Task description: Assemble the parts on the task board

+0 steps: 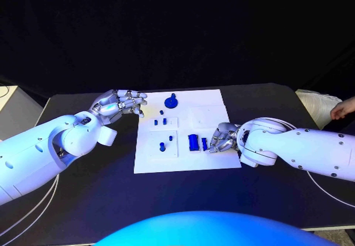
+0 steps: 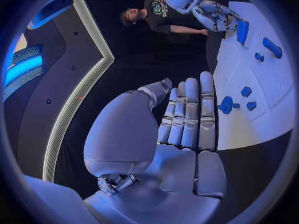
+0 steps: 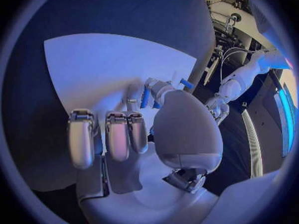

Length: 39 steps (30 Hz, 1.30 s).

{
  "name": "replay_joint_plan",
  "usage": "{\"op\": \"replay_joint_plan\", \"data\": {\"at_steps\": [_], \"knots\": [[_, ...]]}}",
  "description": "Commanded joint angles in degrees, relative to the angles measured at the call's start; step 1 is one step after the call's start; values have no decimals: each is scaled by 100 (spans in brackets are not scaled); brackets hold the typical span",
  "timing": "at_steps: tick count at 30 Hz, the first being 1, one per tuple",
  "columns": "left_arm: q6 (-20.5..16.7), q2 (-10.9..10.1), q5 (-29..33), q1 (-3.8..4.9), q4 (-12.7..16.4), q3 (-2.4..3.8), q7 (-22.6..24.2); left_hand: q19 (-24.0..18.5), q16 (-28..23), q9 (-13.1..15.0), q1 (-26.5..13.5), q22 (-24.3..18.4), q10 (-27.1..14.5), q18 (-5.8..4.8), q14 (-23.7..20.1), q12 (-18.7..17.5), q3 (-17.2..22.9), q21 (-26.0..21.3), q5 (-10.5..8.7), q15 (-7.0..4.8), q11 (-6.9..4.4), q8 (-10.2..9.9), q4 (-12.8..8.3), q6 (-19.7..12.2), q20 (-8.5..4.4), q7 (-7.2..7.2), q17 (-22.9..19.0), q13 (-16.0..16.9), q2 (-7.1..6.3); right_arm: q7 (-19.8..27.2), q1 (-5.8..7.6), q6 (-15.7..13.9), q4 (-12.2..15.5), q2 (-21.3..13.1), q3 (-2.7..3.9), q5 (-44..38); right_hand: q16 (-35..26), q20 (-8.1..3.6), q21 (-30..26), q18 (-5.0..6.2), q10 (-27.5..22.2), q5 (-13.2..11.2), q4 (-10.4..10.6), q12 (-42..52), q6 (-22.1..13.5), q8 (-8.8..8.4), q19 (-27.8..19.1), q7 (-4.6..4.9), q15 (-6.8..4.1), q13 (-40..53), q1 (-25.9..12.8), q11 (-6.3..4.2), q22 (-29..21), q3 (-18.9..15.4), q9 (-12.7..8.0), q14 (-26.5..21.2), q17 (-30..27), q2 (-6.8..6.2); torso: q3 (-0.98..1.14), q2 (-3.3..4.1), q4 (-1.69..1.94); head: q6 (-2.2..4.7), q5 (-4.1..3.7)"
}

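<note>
Nearest you, the right robot hand (image 1: 222,138) sits low over the near right part of the white board (image 1: 148,165), its fingertips among the upright blue block (image 1: 193,142) and a slimmer blue piece (image 1: 204,144) beside it. From the right wrist view a blue piece (image 3: 144,97) lies against the fingertips, but you cannot tell whether it is pinched or only touched. Judge these pieces as light, rigid plastic with smooth faces; they will likely tip or skid if nudged sideways, so take the block across its flat long sides, low down.

Just left of it stand a small blue peg (image 1: 162,148) and a blue stud (image 1: 171,137), too small to judge further. Further on, two short blue pieces (image 1: 160,122) sit in a shallow square field, and a tiny dot (image 1: 161,112) beyond them.

The board looks thin, stiff and matte on the black table (image 1: 89,195).

Farther still, the left robot hand (image 1: 123,102) hovers at the board's far left edge, fingers together and partly bent, holding nothing. Beside it is the round blue disc with a knob (image 1: 172,102); grip that by its rim.
</note>
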Motion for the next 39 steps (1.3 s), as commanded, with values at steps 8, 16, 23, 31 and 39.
{"op": "replay_joint_plan", "data": {"at_steps": [8,16,23,31,39], "knots": [[136,5,-30,-3,2,1,17,48,-22,9,61,10,-37,77,-30,37,39,-5,20,5,-14,-20,-20,-35,-13,8,8,9,15,47,-32,-7,218,-176,-9,112,-18,-45,-27,-72,590,-66,-114,20,-2,-7,562,-3,-19,1507,39,-24,1359,-34,2,510,1047,-194,4,3,-7,1,15],[138,8,-30,-4,0,1,19,48,-22,9,61,10,-37,77,-30,37,39,-5,20,5,-14,-20,-20,-35,-13,8,8,9,15,86,-24,-179,356,-294,24,216,-19,-42,-27,-72,590,-74,-73,20,2,-11,562,9,-14,1507,-10,-14,1359,-82,-3,510,1046,-203,6,3,-4,1,13],[113,18,-20,-7,2,1,61,46,-27,7,53,16,-45,73,-30,37,37,-1,18,10,-8,-24,-14,-38,-13,12,10,13,14,518,-1,-478,367,-411,62,390,-26,-39,-41,-70,590,-45,-30,20,5,-15,561,11,-10,1507,-44,-11,1356,-119,-7,507,1034,-188,-2,-6,-5,1,11],[-269,109,108,-25,-93,0,331,31,-36,7,-5,16,-54,66,-33,42,11,-9,18,21,-2,-28,26,-43,-4,14,16,21,-2,2408,47,-1173,-15,-446,123,1660,-141,-15,-314,-25,498,56,-39,-149,-139,-111,537,63,23,1424,92,34,1285,-58,-43,462,847,-108,-9,-54,11,7,-11],[-943,392,392,-46,-441,-5,788,-281,-467,-8,-65,-129,-218,48,-330,-67,44,-311,17,118,65,-88,125,-169,88,46,-125,-19,-45,3772,60,-1843,-1006,-97,195,3218,-942,117,-2361,288,-406,299,-360,-1627,-464,-383,274,253,153,665,629,194,638,384,-134,148,-193,19,-56,-231,24,240,25]]}}
